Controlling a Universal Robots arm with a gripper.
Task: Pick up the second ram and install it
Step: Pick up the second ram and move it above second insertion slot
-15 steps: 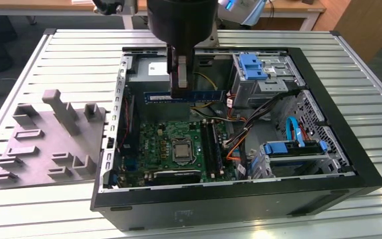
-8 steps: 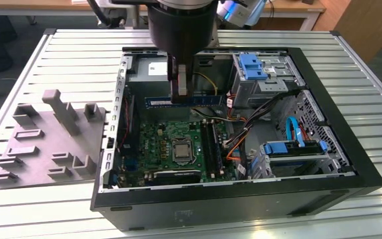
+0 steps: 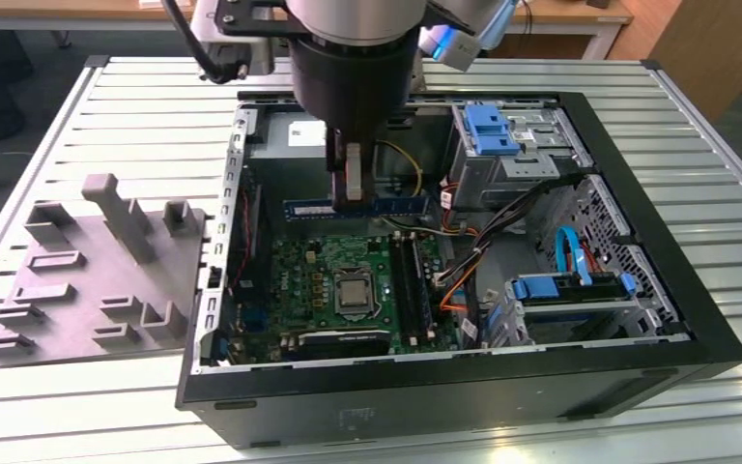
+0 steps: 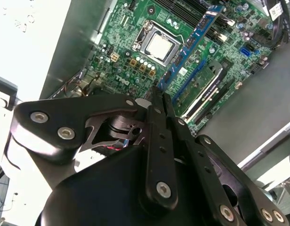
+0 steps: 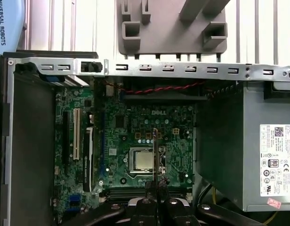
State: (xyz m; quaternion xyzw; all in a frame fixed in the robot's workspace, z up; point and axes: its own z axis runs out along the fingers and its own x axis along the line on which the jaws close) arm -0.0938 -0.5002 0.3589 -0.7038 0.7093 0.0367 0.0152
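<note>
1. nearest in the exterior view, the open computer case (image 3: 448, 401) lies on its side on the slatted table (image 3: 74, 406), so everything inside can be reached from above.
2. a grey holder tray (image 3: 88, 290) sits just beside the case, toward the table's edge on the exterior view's left, probably there to park parts upright.
3. the motherboard (image 3: 287, 280) lies flat on the case floor, with the black memory slots (image 3: 406, 275) running near to far beside the processor.
4. the claw (image 3: 352, 188) hangs over the motherboard's far edge, pinched closed on the ram stick (image 3: 397, 205) near its middle, which keeps the stick level. the stick hangs clear of the board with its long edge down. it looks crosswise to the slots, so it is not lined up with them. in the second wrist view the stick (image 4: 192, 40) runs out from the claw (image 4: 157, 92) over the board.
5. farthest, the grey power supply box (image 3: 297, 135) fills the case's far corner, close behind the stick.
</note>
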